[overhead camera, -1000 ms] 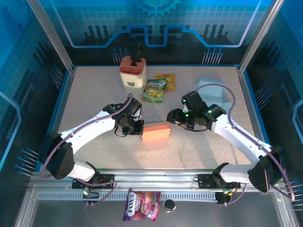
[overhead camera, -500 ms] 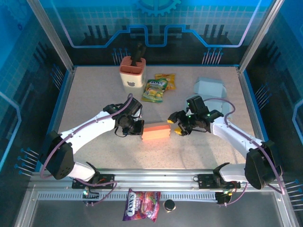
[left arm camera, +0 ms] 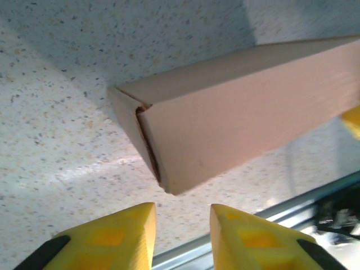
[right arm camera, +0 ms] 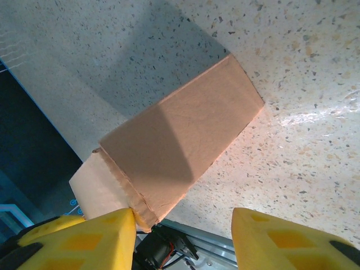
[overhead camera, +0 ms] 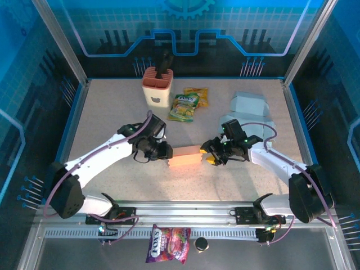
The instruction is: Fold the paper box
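"So, where's our box [overhead camera: 185, 156]?"
"Mid-frame from above. Left gripper [left arm camera: 181, 216] narrowly parted, empty; right gripper [right arm camera: 183, 218] wide at the end flap [right arm camera: 95, 180] — we should push it in squarely."

A speckled beige stone-look tabletop [overhead camera: 101, 107], edged in blue, spans the middle of the top view. Glossy blue translucent wall panels printed with grid and circuit lines [overhead camera: 185, 28] rise at the top and both sides, framed by slanting silver aluminium posts [overhead camera: 60, 42]. A slotted silver aluminium rail [overhead camera: 185, 212] crosses the lower frame.
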Motion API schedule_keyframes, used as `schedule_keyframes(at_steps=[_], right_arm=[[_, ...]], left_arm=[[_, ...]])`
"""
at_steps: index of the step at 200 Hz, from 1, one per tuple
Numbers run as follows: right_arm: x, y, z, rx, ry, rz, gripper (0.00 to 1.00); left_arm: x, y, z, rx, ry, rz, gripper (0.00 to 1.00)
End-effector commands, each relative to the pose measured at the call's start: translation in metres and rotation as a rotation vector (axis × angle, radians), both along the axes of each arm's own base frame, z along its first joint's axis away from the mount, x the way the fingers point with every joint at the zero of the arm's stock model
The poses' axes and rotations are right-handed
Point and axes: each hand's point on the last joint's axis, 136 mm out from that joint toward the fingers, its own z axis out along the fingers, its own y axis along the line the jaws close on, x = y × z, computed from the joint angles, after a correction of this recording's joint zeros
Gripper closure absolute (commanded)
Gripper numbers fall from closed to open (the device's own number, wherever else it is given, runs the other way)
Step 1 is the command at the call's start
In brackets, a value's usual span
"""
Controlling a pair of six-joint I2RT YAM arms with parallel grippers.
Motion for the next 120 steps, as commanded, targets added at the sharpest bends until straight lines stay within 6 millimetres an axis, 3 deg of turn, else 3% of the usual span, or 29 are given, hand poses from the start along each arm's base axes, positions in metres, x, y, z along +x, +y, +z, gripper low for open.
schedule_keyframes(at_steps=[1, 48, 120], right_arm=[[-0.014, -0.015, -0.027, -0.075, 0.085, -0.003, 0.53], [-0.012, -0.014, -0.026, -0.074, 0.080, 0.003, 0.57], [-0.010, -0.013, -0.024, -0.073, 0.080, -0.005, 0.57]], left_arm=[[0.005, 0.003, 0.018, -0.137, 0.030, 0.116, 0.66], [0.019, 0.003, 0.003, -0.214, 0.104, 0.184, 0.66], [0.006, 0.005, -0.033, -0.177, 0.187, 0.171, 0.69]])
